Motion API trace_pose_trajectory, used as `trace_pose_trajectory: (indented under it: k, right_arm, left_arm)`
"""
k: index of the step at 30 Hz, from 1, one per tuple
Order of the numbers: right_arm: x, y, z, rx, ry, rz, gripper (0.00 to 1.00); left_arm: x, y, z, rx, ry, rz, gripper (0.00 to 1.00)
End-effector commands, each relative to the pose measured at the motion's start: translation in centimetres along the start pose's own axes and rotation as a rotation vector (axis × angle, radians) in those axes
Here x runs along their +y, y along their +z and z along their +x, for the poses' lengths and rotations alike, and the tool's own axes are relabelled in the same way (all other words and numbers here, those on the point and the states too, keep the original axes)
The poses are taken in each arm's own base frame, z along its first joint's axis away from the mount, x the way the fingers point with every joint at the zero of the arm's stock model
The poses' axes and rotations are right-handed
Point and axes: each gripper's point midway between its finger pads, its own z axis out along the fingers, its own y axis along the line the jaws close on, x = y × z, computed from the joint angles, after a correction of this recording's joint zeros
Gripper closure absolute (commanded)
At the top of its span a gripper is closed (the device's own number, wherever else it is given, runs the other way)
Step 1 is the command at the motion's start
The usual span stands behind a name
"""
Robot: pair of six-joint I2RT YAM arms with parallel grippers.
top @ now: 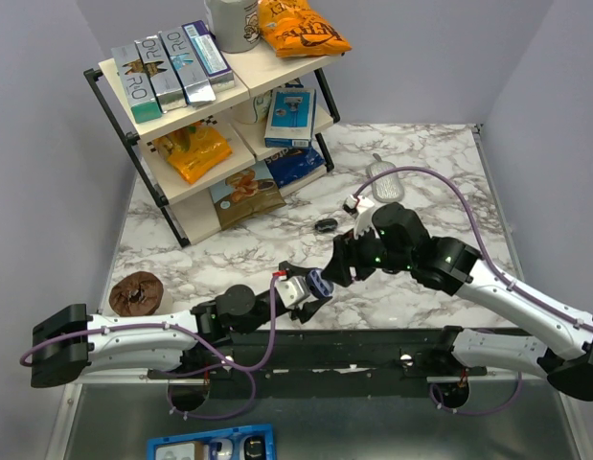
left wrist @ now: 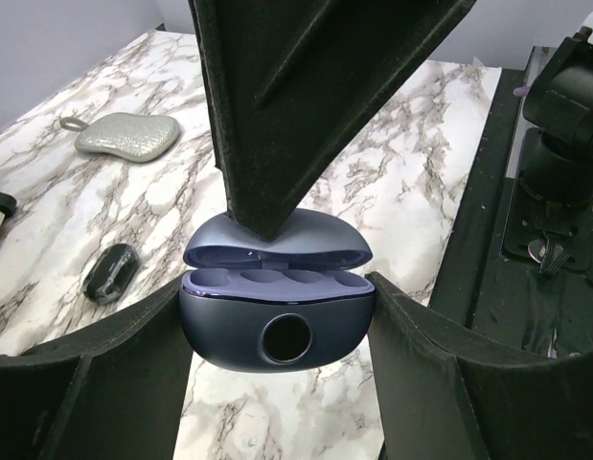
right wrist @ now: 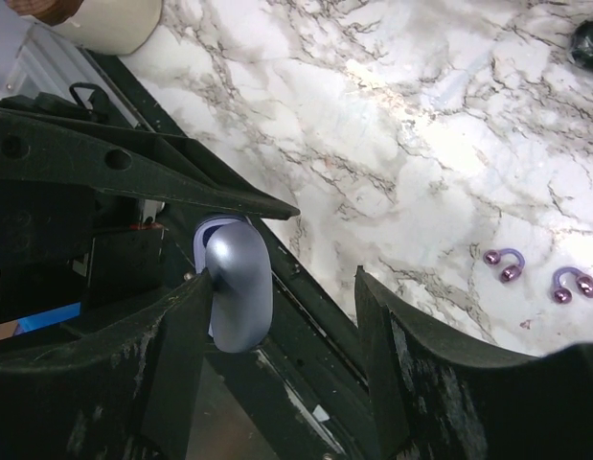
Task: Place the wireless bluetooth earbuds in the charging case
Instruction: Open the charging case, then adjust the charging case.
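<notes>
Charging case (left wrist: 229, 335), lid ajar, held above counter (left wrist: 401, 172), clamped across its base in left claw (left wrist: 277, 311). Smooth hard shell, light, prob slippery: grip base flanks, not lid. Right claw (right wrist: 285, 287) spread, one finger on lid. Earbuds (right wrist: 507, 264) purple, tiny, loose on counter; pinch gently.

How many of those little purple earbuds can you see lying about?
2. Both lie side by side on the marble table, in the right wrist view: one purple earbud, and a second purple earbud just right of it. Others may be hidden.
</notes>
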Motion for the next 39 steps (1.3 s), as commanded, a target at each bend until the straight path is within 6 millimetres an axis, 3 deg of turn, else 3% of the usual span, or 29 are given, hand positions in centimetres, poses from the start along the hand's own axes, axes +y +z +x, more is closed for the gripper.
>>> trace_pose_trajectory:
  k: [1,3,11,16,23,27,32,36,38,39]
  right_arm:
    - [-2.2,-0.4,1.3,0.030,-0.001,0.088,0.31]
    - [-2.4,-0.5,1.3,0.024,0.005,0.093,0.32]
    - [0.5,-1.8,-0.4,-0.062,-0.021,-0.055,0.31]
    - [1.8,-1.0,0.7,-0.005,-0.019,-0.143,0.32]
    - [1.3,0.2,1.8,0.038,0.012,-0.133,0.39]
    - [1.2,0.3,1.7,0.032,0.010,-0.131,0.49]
    - [1.3,0.5,1.6,0.021,0.010,-0.135,0.54]
    - [1.2,0.7,1.6,0.022,0.010,-0.133,0.72]
    - [1.2,0.7,1.6,0.021,0.007,-0.132,0.76]
    - [1.1,0.6,1.5,0.017,0.006,-0.130,0.79]
  left_arm:
    - [-0.3,-0.1,-1.6,-0.063,-0.019,0.013,1.00]
    - [-0.2,-0.2,-1.7,-0.066,-0.019,0.010,1.00]
    - [0.0,-0.2,-1.3,-0.059,-0.024,-0.005,1.00]
    - [0.1,-0.1,-1.7,-0.073,-0.028,-0.009,1.00]
    - [0.3,0.0,-2.6,-0.096,-0.023,-0.015,1.00]
    - [0.2,-0.1,-2.7,-0.100,-0.023,-0.011,1.00]
    - [0.1,-0.2,-2.6,-0.099,-0.029,-0.007,1.00]
    - [0.0,-0.2,-2.6,-0.101,-0.034,-0.004,1.00]
    - [0.1,-0.2,-2.5,-0.098,-0.034,-0.010,1.00]
    - [0.2,-0.3,-2.5,-0.097,-0.033,-0.014,0.96]
